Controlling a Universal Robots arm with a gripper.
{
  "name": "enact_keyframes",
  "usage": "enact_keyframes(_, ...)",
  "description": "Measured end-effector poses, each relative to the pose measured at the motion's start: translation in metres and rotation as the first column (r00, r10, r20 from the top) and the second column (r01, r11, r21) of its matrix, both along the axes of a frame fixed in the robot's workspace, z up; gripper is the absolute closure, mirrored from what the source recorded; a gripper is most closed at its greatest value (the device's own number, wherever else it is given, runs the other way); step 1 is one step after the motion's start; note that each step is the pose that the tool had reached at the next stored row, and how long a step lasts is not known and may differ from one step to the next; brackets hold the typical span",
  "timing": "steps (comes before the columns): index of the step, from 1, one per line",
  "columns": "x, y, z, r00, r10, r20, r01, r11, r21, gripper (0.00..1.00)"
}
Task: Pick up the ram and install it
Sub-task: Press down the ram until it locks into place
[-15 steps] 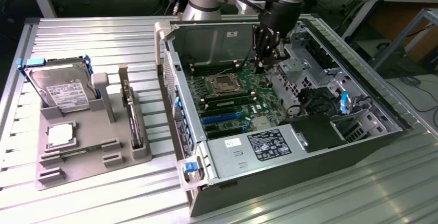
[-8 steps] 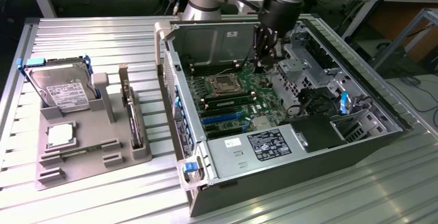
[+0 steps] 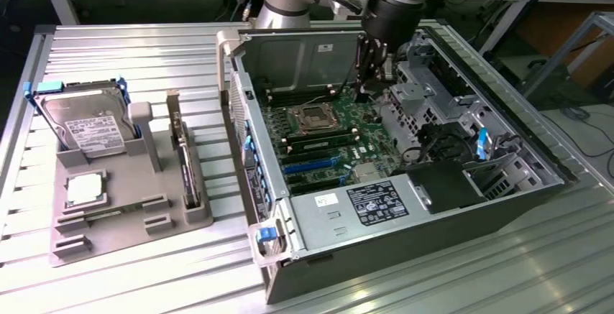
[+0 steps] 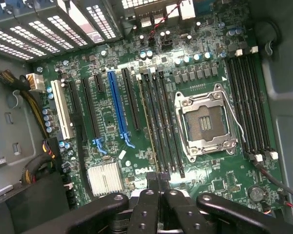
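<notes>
One arm reaches down into the open computer case [image 3: 317, 59] in the upper middle of the exterior view. Its gripper [image 3: 369, 93] hangs low over the motherboard [image 3: 357, 157], just past the CPU socket [image 3: 314, 118] toward the exterior view's right.

In the wrist view you see the gripper [image 4: 159, 178] with its fingers pressed together and no gap between the tips. Apart from these tips a thin green-gold strip, the ram [image 4: 147, 122] seen on its edge, runs along the memory slot farthest from the CPU socket [image 4: 206, 122], on the side of the blue slot [image 4: 118, 107]. The fingers do not nip the ram.

At the exterior view's left, well apart from the case, a grey tray [image 3: 125, 206] carries a hard drive [image 3: 91, 123] standing upright.
</notes>
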State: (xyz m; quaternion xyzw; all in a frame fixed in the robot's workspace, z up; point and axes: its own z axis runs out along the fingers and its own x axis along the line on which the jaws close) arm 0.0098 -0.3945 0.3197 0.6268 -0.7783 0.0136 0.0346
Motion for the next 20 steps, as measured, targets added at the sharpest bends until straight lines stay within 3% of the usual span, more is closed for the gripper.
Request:
enact_keyframes(3, -0.0001, 0.0, -0.0001, 0.9999, -0.013, 0.0, 0.013, 0.9999, 0.0, 0.89)
enact_keyframes(5, 0.0, 0.0001, -0.0005, 0.996, -0.09, 0.0, 0.09, 0.996, 0.0, 0.89)
enact_keyframes(7, 0.0, 0.0, -0.0009, 0.9868, -0.162, 0.0, 0.162, 0.9868, 0.0, 0.89)
enact_keyframes(10, 0.0, 0.0, -0.0014, 0.9663, -0.257, 0.0, 0.257, 0.9663, 0.0, 0.89)
enact_keyframes(11, 0.0, 0.0, -0.0015, 0.9619, -0.273, 0.0, 0.273, 0.9619, 0.0, 0.89)
enact_keyframes(13, 0.0, 0.0, -0.0019, 0.9426, -0.334, 0.0, 0.334, 0.9426, 0.0001, 0.89)
enact_keyframes(14, 0.0, 0.0, -0.0022, 0.9206, -0.39, 0.0, 0.39, 0.9206, 0.0, 0.89)
enact_keyframes(15, 0.0, 0.0, -0.0024, 0.9083, -0.418, 0.0, 0.418, 0.9083, 0.0, 0.89)
enact_keyframes(16, 0.0, 0.0, -0.0026, 0.8889, -0.458, 0.0, 0.458, 0.8889, 0.0, 0.89)
enact_keyframes(17, 0.0, 0.0, -0.0029, 0.8659, -0.5, 0.0, 0.5, 0.8659, 0.0, 0.89)
enact_keyframes(19, 0.0, 0.0, -0.0031, 0.8481, -0.53, 0.0, 0.53, 0.8481, 0.0, 0.89)
enact_keyframes(20, 0.0, 0.0, -0.0033, 0.8323, -0.554, 0.0, 0.554, 0.8323, 0.0, 0.89)
